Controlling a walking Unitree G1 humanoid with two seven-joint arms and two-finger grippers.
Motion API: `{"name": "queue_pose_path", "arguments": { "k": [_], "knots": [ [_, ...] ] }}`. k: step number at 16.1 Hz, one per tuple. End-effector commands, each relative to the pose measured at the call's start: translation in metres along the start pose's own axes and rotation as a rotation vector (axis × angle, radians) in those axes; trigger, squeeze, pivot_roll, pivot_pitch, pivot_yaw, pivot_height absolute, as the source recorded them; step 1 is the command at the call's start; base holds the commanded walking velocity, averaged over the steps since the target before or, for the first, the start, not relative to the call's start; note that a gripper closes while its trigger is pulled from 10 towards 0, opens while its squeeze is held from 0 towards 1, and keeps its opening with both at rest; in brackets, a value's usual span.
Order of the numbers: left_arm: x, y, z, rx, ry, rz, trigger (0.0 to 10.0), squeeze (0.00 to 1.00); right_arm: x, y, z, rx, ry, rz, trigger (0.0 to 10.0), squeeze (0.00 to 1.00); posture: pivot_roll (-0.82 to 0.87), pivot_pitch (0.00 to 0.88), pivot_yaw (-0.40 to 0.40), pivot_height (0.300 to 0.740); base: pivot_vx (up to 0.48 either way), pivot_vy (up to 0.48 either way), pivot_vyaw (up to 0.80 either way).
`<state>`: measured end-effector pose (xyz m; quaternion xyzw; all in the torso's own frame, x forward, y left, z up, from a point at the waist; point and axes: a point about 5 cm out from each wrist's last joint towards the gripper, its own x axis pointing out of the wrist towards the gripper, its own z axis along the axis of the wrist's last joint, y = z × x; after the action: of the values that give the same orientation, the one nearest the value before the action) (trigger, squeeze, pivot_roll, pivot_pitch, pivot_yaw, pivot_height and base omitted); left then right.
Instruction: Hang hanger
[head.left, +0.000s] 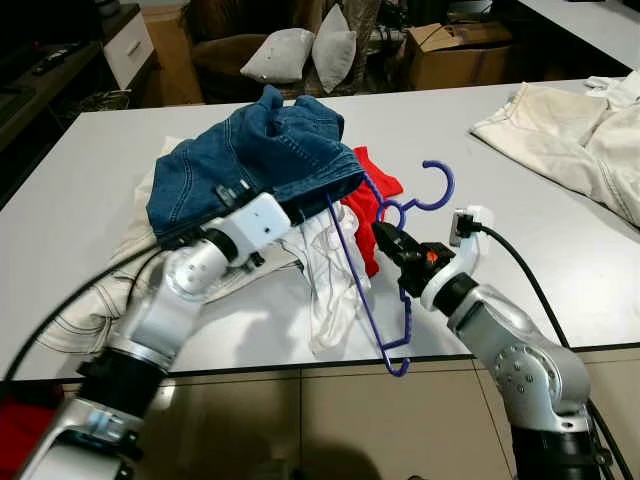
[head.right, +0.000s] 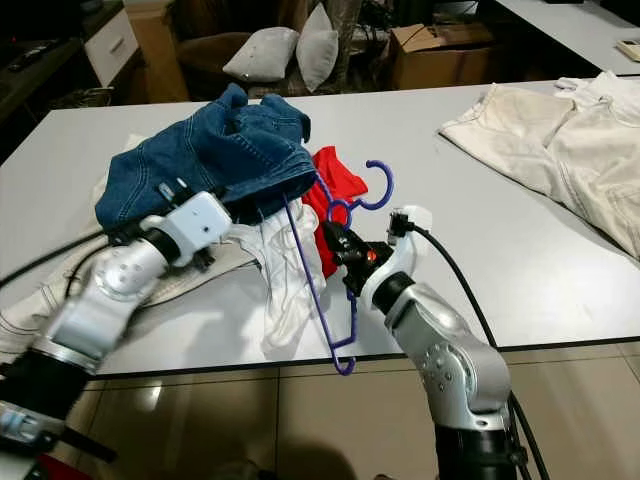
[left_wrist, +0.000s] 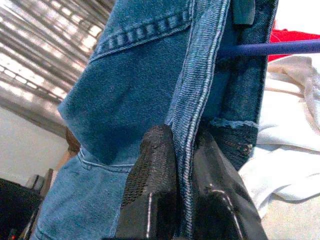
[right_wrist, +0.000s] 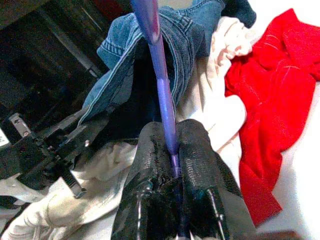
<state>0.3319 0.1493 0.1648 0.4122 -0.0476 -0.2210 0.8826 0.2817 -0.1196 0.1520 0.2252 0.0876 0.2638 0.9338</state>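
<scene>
Nearest us, our right gripper (head.left: 388, 240) pinches the blue hanger (head.left: 375, 262) by its bar. Just beyond, our left gripper (left_wrist: 182, 165) is clamped on the waistband of the jeans (head.left: 255, 155), holding it open. We should feed the hanger arm past the left fingers, keeping the denim taut, clear of the red garment (head.left: 368, 200) behind.

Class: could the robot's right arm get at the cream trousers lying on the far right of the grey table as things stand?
Probably not freely: the right tool is shut on the purple plastic hanger, whose end sits inside the blue denim jeans. The cream trousers lie apart, unobstructed.
</scene>
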Motion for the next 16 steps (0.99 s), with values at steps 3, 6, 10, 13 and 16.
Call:
{"name": "queue_pose_path", "arguments": {
  "k": [3, 6, 10, 13, 16],
  "knots": [
    [0.000, 0.022, 0.000, 0.004, 0.002, 0.034, 0.0, 0.00, 0.007, -0.001, 0.014, 0.004, -0.059, 0.007, 10.0, 0.00, 0.05, 0.000, 0.071, 0.740, 0.000, 0.000, 0.00],
    [0.002, 0.028, 0.005, -0.084, -0.006, 0.004, 0.0, 0.00, 0.012, 0.000, 0.015, 0.021, -0.069, 0.022, 10.0, 0.00, 0.05, 0.000, 0.068, 0.740, 0.000, 0.000, 0.00],
    [0.011, 0.033, 0.066, -0.413, -0.225, -0.282, 0.0, 0.00, 0.035, -0.004, 0.043, 0.127, -0.215, 0.044, 10.0, 0.00, 0.07, 0.000, 0.059, 0.740, 0.000, 0.000, 0.00],
    [0.010, 0.049, 0.090, -0.436, -0.297, -0.372, 0.0, 0.00, 0.045, -0.009, 0.063, 0.242, -0.320, 0.049, 10.0, 0.00, 0.08, 0.000, 0.050, 0.740, 0.000, 0.000, 0.00],
    [0.007, 0.069, 0.113, -0.525, -0.345, -0.427, 0.0, 0.00, 0.060, -0.008, 0.085, 0.488, -0.437, 0.106, 10.0, 0.00, 0.10, 0.000, 0.043, 0.740, 0.000, 0.000, 0.00]
  ]
}}
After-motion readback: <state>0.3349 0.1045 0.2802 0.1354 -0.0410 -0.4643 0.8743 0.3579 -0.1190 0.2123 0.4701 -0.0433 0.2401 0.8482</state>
